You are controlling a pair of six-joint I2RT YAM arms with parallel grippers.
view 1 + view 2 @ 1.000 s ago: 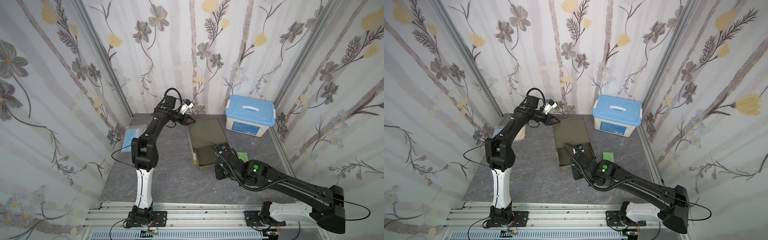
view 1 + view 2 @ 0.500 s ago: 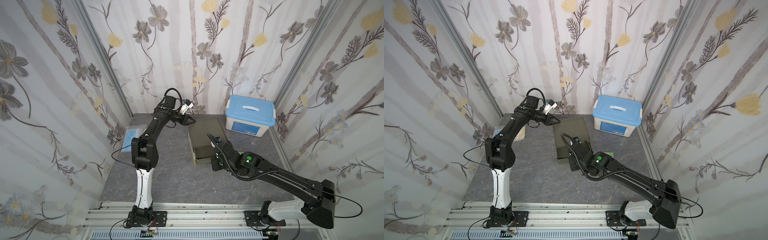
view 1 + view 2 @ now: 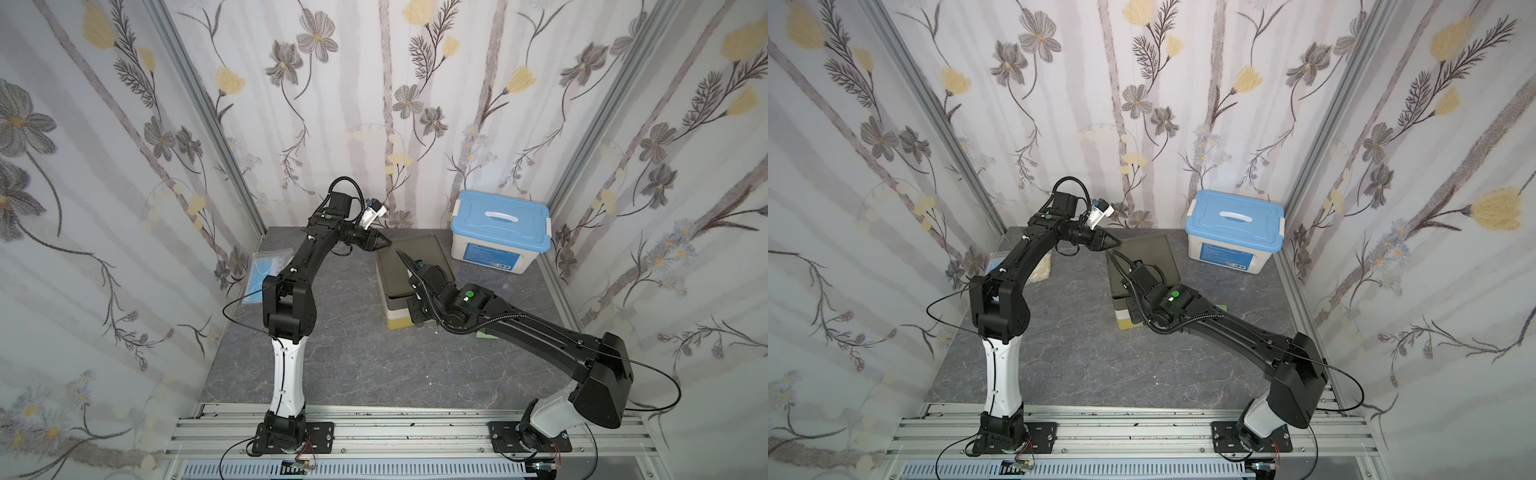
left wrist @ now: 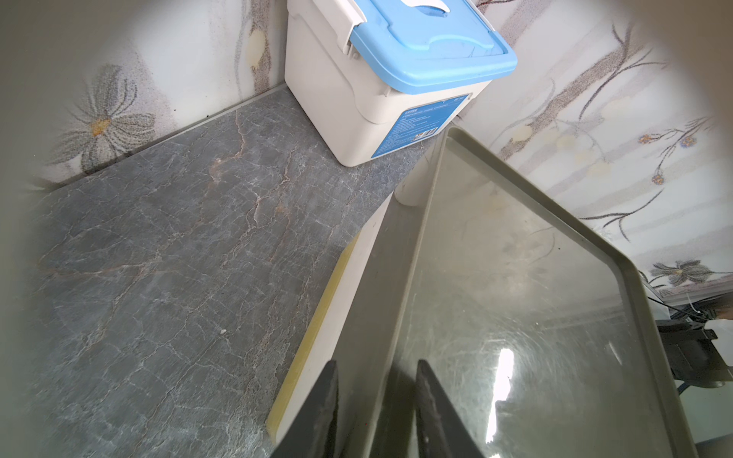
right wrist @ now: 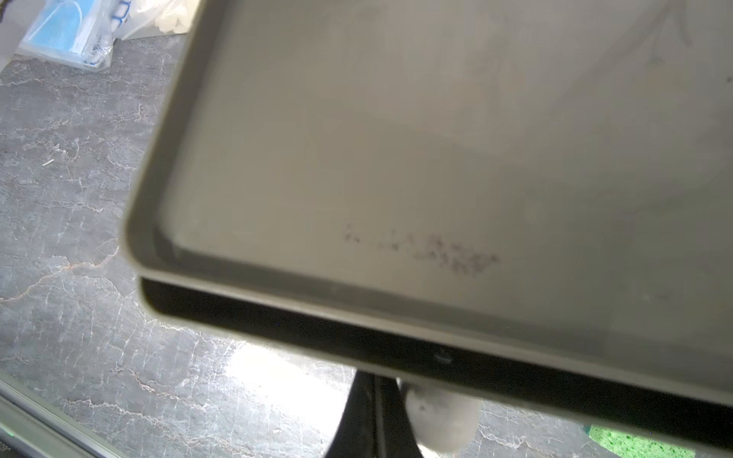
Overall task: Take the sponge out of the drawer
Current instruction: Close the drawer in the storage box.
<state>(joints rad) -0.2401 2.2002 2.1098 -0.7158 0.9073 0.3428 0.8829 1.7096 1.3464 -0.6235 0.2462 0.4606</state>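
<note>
Drawer unit: low cabinet with an olive-grey tray-like top with a raised rim, a cream body and a yellow strip at the base. It stands on the grey marbled table and serves as the reference for all entries below. Sponge: green, lying flat on the table outside the unit, just off its front right corner. In both top views only a sliver shows from under the right forearm. Left gripper: at the unit's rear left corner, its arm stretched across from the left. In the left wrist view its fingers are closed astride the raised rim, one against the outer wall and one inside the tray. Right gripper: at the front face of the unit, below the overhang of the top. Its two dark fingers are pressed together with nothing between them, and a pale rounded piece sits just beside them; that piece is a drawer knob. In both top views these fingertips are hidden under the wrist, which leans over the front half of the unit's top. Dark gap under the top's front edge, seen in the right wrist view: its contents cannot be made out. Storage box: white with a blue lid clipped on, to the right rear of the unit and apart from it. Bag of face masks: clear plastic with blue contents, flat on the table well to the left of the unit.
</note>
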